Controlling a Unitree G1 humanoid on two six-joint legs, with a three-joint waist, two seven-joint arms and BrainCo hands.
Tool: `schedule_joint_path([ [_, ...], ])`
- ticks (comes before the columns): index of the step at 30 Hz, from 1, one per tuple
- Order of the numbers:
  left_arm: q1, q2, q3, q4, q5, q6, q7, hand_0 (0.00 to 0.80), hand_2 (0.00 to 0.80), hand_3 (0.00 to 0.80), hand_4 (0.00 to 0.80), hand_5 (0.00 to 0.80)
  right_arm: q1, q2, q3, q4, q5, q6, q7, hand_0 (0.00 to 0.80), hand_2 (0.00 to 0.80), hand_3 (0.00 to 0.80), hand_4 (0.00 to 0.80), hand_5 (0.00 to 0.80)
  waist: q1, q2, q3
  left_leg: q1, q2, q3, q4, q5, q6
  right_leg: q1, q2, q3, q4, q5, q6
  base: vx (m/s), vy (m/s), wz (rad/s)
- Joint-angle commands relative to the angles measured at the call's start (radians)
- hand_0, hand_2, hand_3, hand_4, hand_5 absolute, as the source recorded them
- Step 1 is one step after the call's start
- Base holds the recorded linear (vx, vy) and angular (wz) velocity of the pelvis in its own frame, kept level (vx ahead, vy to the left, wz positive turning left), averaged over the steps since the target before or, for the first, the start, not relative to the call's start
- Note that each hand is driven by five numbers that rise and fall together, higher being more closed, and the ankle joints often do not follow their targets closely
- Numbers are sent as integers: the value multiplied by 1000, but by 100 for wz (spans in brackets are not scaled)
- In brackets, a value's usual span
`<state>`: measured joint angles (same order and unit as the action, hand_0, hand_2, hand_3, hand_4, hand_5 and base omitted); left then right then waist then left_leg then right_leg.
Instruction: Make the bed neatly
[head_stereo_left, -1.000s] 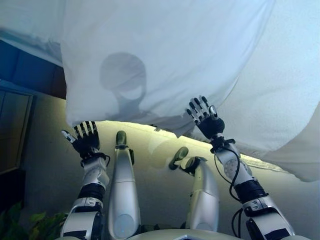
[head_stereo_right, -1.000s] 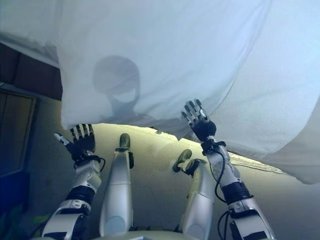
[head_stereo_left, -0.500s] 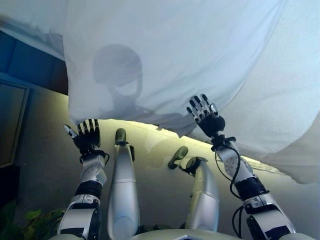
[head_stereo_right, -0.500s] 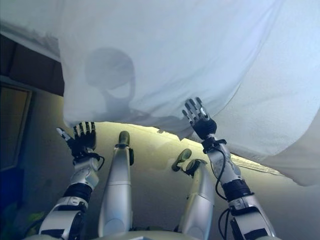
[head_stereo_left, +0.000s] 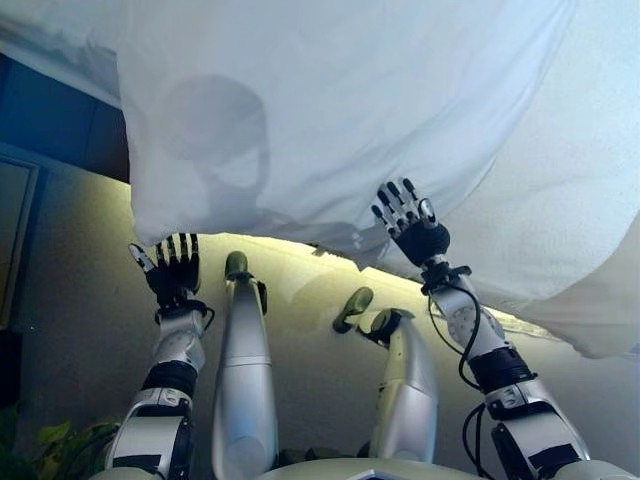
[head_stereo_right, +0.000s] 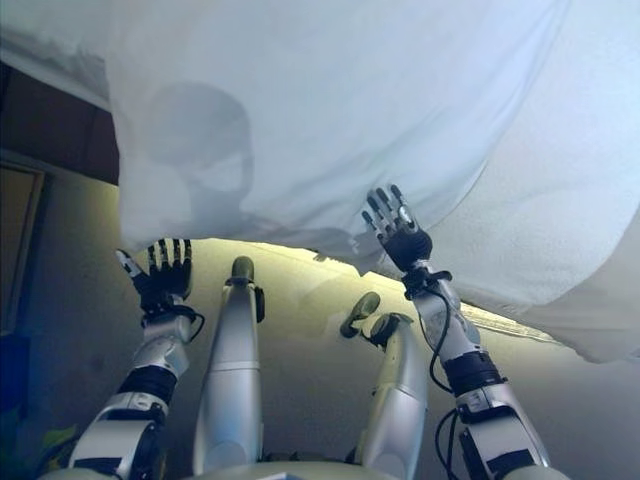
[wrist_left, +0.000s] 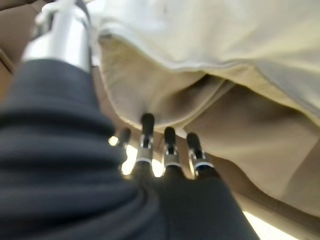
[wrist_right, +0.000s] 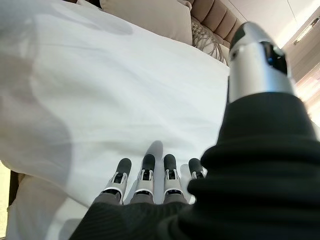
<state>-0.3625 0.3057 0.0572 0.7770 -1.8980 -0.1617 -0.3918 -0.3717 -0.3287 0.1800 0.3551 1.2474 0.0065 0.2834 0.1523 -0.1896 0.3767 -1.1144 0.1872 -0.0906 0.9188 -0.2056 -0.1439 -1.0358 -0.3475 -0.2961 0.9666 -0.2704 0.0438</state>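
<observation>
Both arms reach forward, left hand (head_stereo_left: 170, 270) lower with straight spread fingers (wrist_left: 147, 137) and thumb out, right hand (head_stereo_left: 415, 232) raised higher, its fingers (wrist_right: 145, 172) straight too, holding nothing.

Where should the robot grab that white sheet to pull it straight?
Probably along the hanging near edge of the white sheet, coming from below: that hem droops free just above the open left hand, unlike the flat middle.

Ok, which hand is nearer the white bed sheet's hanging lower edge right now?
Left. The right hand lies over the white bed sheet above its lower edge, fingers straight. The left hand is open just below that edge, near the sheet's corner.
</observation>
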Motion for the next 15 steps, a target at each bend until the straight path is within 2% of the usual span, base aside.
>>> schedule_joint_path([
  [1,1,-14,-2,45,50,30,-12,0,0,0,0,0,-14,1,-16,-59,34,-14,37,0,0,0,0,0,31,-15,38,-137,-56,-28,98,56,101,-7,9,49,-266,428,124,0,0,0],
  [10,2,0,-9,82,91,39,-50,0,0,0,0,0,-24,-11,-20,-69,39,-22,44,0,0,0,0,0,33,-21,56,-153,-58,-33,108,59,97,4,18,37,-287,440,126,0,0,0],
  [15,-20,25,-1,105,102,66,7,0,0,0,0,0,-34,-19,-16,-71,46,-23,43,0,0,0,0,0,25,-16,65,-178,-58,-38,146,57,96,-20,23,48,-259,443,120,0,0,0],
])
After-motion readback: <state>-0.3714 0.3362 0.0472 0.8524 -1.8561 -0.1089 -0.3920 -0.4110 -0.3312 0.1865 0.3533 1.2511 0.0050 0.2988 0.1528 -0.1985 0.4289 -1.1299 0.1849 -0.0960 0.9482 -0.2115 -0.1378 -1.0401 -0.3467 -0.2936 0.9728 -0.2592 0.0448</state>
